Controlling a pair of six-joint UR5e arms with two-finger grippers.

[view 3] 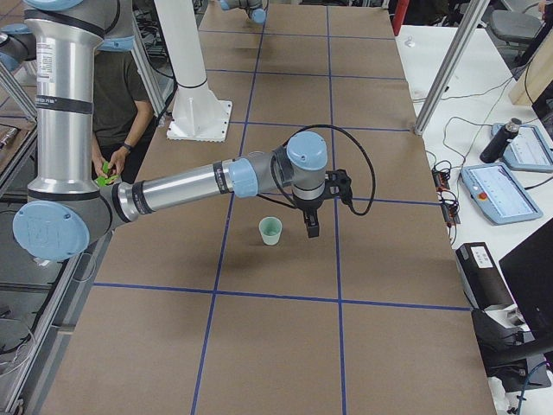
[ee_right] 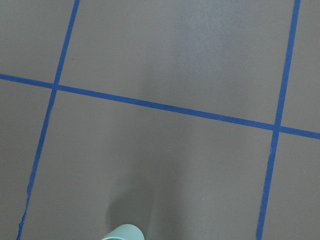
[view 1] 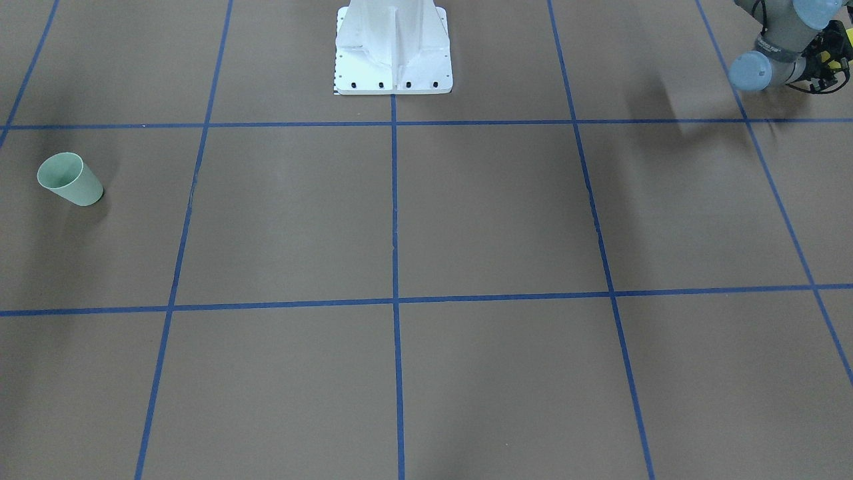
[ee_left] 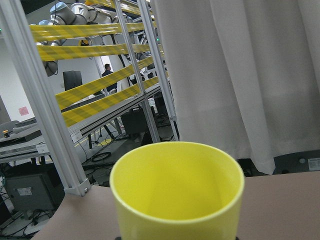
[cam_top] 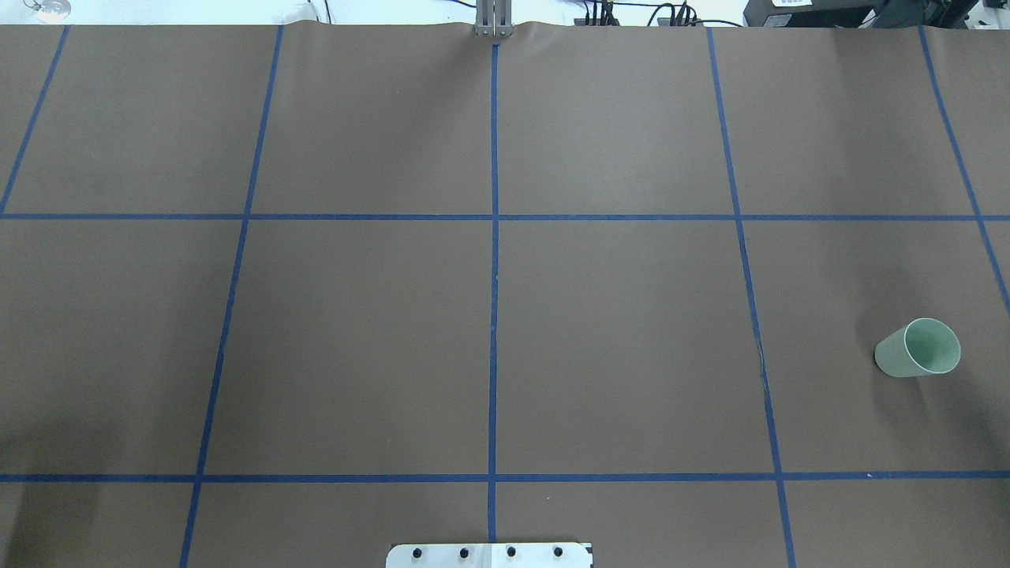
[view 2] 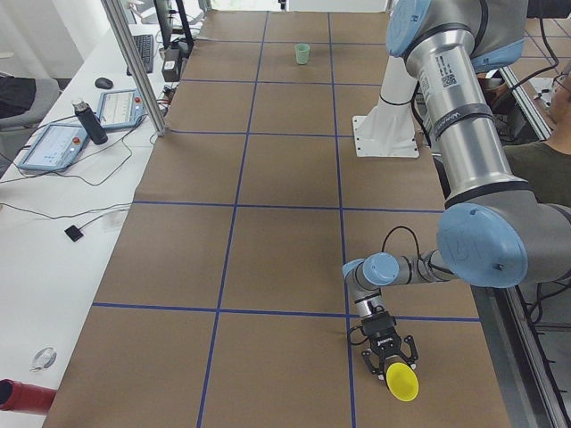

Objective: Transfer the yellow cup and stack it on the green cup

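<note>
The yellow cup fills the lower half of the left wrist view, rim towards the camera. In the exterior left view it sits between the fingers of my left gripper, low over the table's left end. The gripper also shows at the edge of the front view. The green cup stands upright at the table's right side. My right gripper hangs fingers down well above the height of the green cup, apart from it. It is open. Only part of the cup shows in the right wrist view.
The white robot base stands at the table's middle near edge. Blue tape lines divide the brown table into squares. A side desk with tablets and a bottle runs along the far edge. A seated person is behind the robot.
</note>
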